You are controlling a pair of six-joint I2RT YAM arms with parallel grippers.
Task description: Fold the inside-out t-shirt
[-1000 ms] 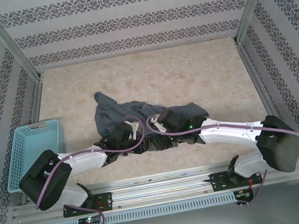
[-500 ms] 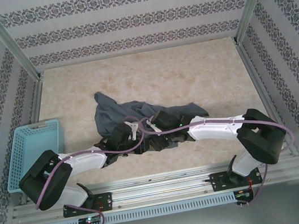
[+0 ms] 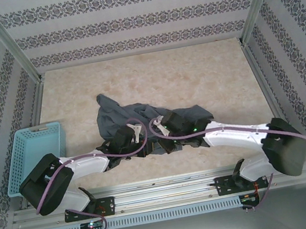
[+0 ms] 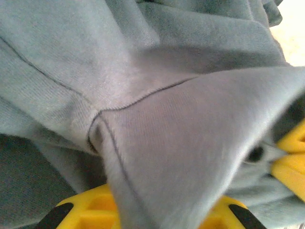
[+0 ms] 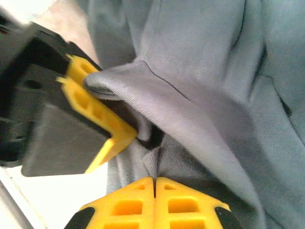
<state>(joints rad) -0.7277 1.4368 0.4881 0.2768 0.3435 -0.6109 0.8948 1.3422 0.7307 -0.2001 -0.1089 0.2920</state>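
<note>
T-shirt [image 3: 119,115], dark grey, lies crumpled in a heap on the desk [image 3: 205,76], near the front edge, a bit left of centre. One part trails back and left toward the far side. The rest is bunched up under the two arm ends.

Left pincer [image 4: 152,214] is down in the front of the heap. A tented fold of shirt with a seam line rises from between its yellow fingers [image 4: 71,212], so it is pinching that fold.

Right pincer [image 5: 155,190] sits just beside it, to its right, and the two almost touch. Its yellow fingers [image 5: 186,205] are pressed together with a thin pleat of shirt nipped in the slit between them.

In the right wrist view, the left pincer's yellow finger has a rolled edge of shirt over its tip.

Light-blue mesh basket [image 3: 33,153] stands at the desk's left edge, apart from the shirt.
</note>
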